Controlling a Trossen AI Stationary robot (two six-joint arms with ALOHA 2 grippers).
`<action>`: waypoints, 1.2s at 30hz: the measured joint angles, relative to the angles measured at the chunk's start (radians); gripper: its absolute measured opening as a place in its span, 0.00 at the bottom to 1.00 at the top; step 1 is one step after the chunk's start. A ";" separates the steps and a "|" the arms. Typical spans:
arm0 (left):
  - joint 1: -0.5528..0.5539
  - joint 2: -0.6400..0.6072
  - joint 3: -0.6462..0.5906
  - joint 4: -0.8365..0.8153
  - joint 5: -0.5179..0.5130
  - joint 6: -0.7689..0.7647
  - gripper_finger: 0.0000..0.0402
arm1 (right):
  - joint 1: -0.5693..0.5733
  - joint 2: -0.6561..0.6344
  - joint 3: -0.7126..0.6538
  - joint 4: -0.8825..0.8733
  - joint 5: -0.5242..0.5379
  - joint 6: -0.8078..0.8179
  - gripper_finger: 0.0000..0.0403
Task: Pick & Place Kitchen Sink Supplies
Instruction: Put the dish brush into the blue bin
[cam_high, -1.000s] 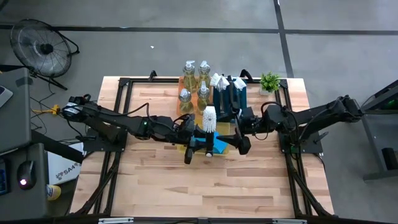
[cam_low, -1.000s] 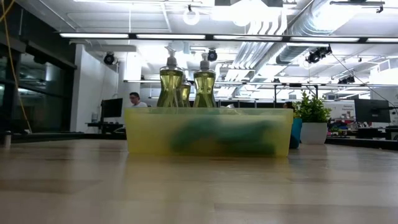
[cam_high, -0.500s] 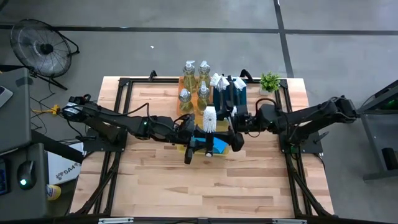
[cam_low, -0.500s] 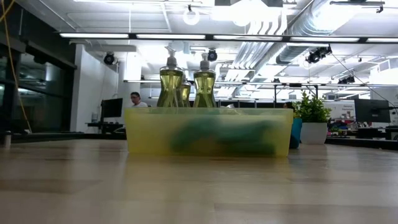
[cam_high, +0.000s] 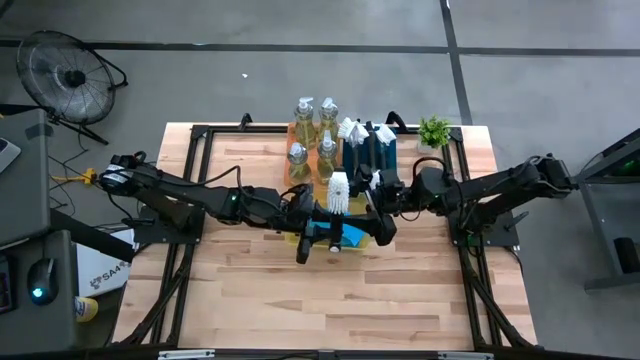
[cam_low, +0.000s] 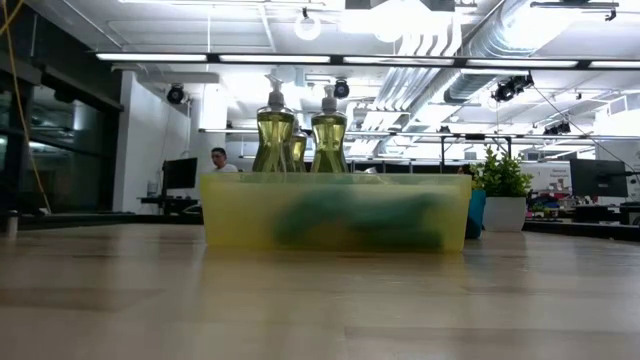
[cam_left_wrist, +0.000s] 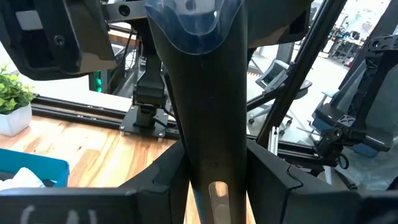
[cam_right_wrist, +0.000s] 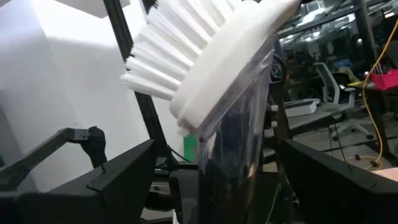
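Yellow tray (cam_low: 335, 212) contents: blurred green shape behind translucent wall.
Dish brush (cam_right_wrist: 211, 74) handle: cut off at right wrist frame edge.
Sponges under grippers, high view: mostly hidden.

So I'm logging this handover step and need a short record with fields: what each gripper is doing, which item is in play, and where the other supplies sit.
left gripper: shut on the dish brush handle, over the yellow tray
right gripper: fingers open either side of the brush, near its head
dish brush: held above the table, white head up
soap bottles: in the orange tray
spare brushes: in the teal tray
potted plant: far right corner
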 joint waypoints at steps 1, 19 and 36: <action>0.000 0.000 0.000 0.000 0.001 0.000 0.31 | -0.001 0.002 0.000 -0.002 -0.001 0.002 0.83; 0.027 0.000 0.000 0.017 0.051 -0.005 0.31 | -0.013 0.023 0.003 0.037 -0.019 0.004 0.83; 0.026 0.000 0.000 0.004 0.046 -0.008 0.31 | -0.021 0.146 0.235 -0.222 -0.115 -0.006 0.83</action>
